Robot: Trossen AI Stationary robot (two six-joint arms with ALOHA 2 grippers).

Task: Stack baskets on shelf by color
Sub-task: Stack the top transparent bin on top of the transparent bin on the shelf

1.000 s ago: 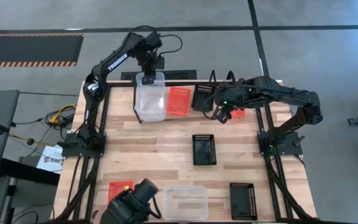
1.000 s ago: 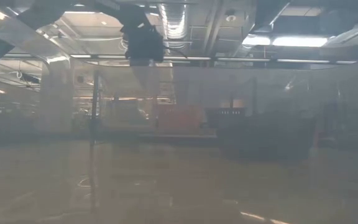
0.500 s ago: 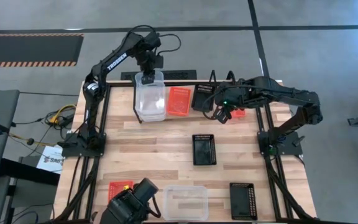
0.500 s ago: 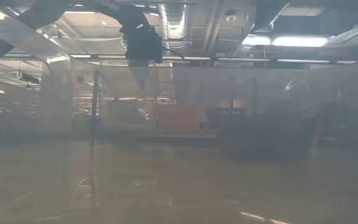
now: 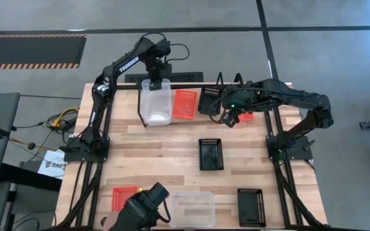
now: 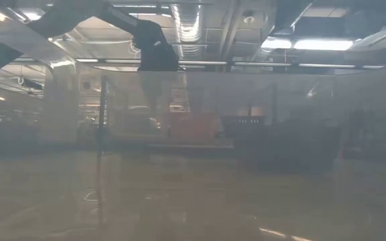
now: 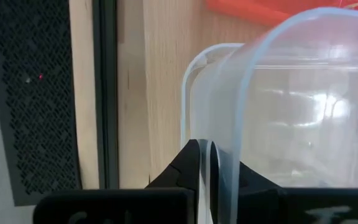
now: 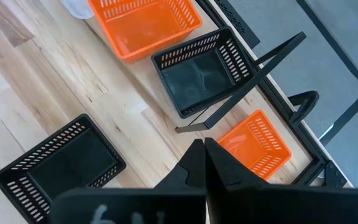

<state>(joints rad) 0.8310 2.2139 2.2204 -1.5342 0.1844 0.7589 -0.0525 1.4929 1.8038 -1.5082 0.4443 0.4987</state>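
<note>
My left gripper is shut on a clear basket over the left end of the shelf, at the table's far edge. A second clear rim shows just beneath the held one. An orange basket and a black basket sit side by side on the shelf. My right gripper is shut and holds nothing. It hangs above the shelf's right part, over another orange basket. A black basket lies mid-table. My left gripper pinches the clear basket's far short wall at its rim between its two fingers. The fingers come from above, pointing steeply down. The basket lies about level below them, its open side up. I cannot tell whether it touches the rim beneath.
Along the near edge lie an orange basket, a clear basket and a black basket, with a dark camera body between the first two. The shelf's wire loops stand up at its back.
My left gripper has sunk a little toward the shelf with the clear basket, most of it in the last half second. The basket stays about level in the hold.
</note>
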